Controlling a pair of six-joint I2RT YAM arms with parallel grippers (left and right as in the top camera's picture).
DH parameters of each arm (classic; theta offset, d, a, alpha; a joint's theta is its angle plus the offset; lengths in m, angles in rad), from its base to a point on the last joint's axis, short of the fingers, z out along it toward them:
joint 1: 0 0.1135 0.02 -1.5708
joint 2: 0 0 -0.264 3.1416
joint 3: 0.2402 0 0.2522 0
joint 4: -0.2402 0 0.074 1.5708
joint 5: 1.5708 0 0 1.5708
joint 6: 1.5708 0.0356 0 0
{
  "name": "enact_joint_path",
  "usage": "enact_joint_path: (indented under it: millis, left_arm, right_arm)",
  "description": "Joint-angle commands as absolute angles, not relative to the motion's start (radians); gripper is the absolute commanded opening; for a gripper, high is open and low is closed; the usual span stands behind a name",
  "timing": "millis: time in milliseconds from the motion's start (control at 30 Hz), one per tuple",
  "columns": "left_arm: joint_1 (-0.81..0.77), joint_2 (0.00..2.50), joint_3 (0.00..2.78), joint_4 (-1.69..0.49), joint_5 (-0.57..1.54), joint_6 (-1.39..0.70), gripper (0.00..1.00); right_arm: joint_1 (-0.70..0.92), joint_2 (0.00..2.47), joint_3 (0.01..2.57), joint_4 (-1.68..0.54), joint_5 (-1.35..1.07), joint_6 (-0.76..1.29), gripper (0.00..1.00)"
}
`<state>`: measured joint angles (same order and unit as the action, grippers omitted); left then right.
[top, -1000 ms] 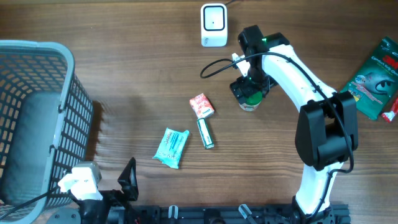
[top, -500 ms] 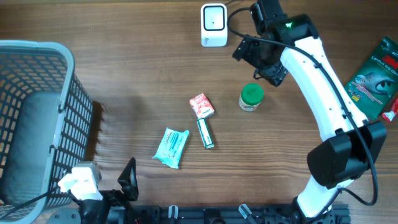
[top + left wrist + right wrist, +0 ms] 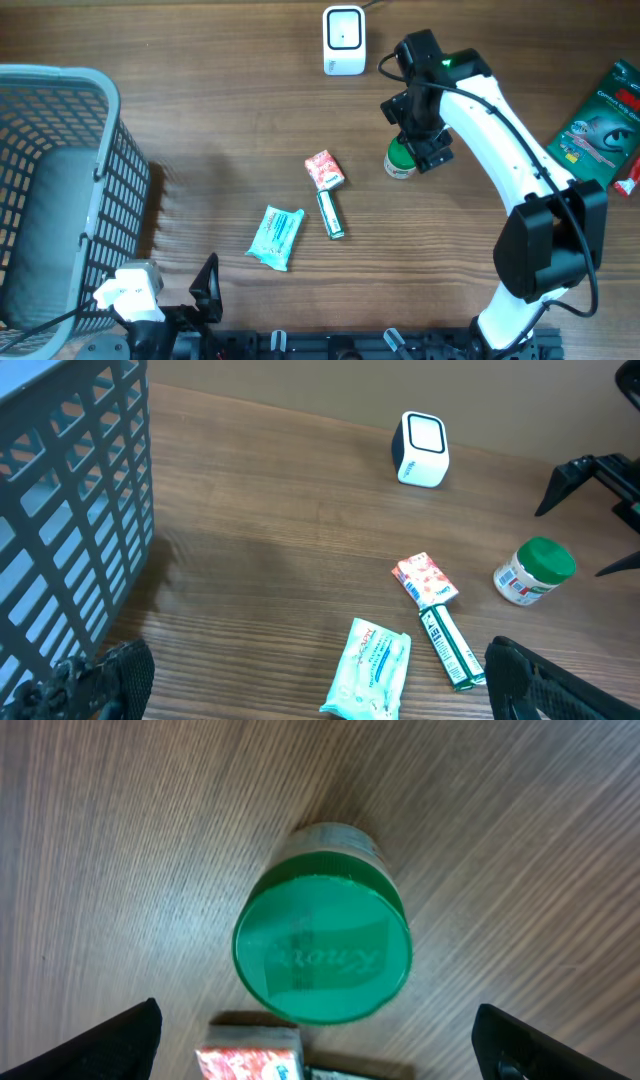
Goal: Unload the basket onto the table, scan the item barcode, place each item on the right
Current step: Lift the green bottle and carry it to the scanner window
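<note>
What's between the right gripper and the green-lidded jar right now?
Nothing. In the right wrist view the open right gripper is centred over the green-lidded jar, with only bare table between its lid and each finger.

The desk [image 3: 200, 120] is brown wood with a fine streaked grain. The jar [image 3: 533, 570] has a bright green lid [image 3: 322, 950] and a white label. Left of the jar lie a red-and-white patterned packet [image 3: 324, 169], a green-and-white stick pack [image 3: 331, 214] and a teal pouch [image 3: 276, 237]. Beyond the jar, the scanner [image 3: 343, 40] is white with a pale face outlined in black. Far left of the jar, the basket [image 3: 125, 190] is a blue-grey lattice.
</note>
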<state>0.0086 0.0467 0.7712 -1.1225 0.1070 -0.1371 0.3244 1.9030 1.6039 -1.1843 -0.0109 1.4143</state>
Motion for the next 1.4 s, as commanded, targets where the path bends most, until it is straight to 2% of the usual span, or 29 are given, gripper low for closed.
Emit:
enact_joint_path:
  millis: [0,233,833,900,1000,1100,1200,1367]
  left_arm:
    - [0.014,0.041,0.77,-1.12,0.122,-0.142,1.0]
    - [0.014,0.041,0.77,-1.12,0.122,-0.142,1.0]
    - [0.014,0.041,0.77,-1.12,0.122,-0.142,1.0]
    - [0.014,0.041,0.77,-1.12,0.122,-0.142,1.0]
    - [0.014,0.041,0.77,-1.12,0.122,-0.143,1.0]
    - [0.014,0.041,0.77,-1.12,0.122,-0.142,1.0]
    - [0.014,0.041,0.77,-1.12,0.123,-0.142,1.0]
    - [0.014,0.041,0.77,-1.12,0.123,-0.143,1.0]
  right_arm:
    - [0.32,1.927,1.588,-1.148,-0.015,1.465,1.0]
    - [0.32,1.928,1.53,-1.089,-0.001,1.465,1.0]
    - [0.316,1.929,1.247,-0.745,0.027,1.412,1.0]
    - [0.316,1.929,1.242,-0.744,0.032,1.398,0.97]
    - [0.316,1.929,1.242,-0.728,0.033,1.304,0.79]
    - [0.316,1.929,1.242,-0.716,0.033,1.174,0.76]
    - [0.316,1.928,1.242,-0.716,0.016,1.021,0.68]
    - [0.316,1.928,1.257,-0.713,-0.146,0.706,0.67]
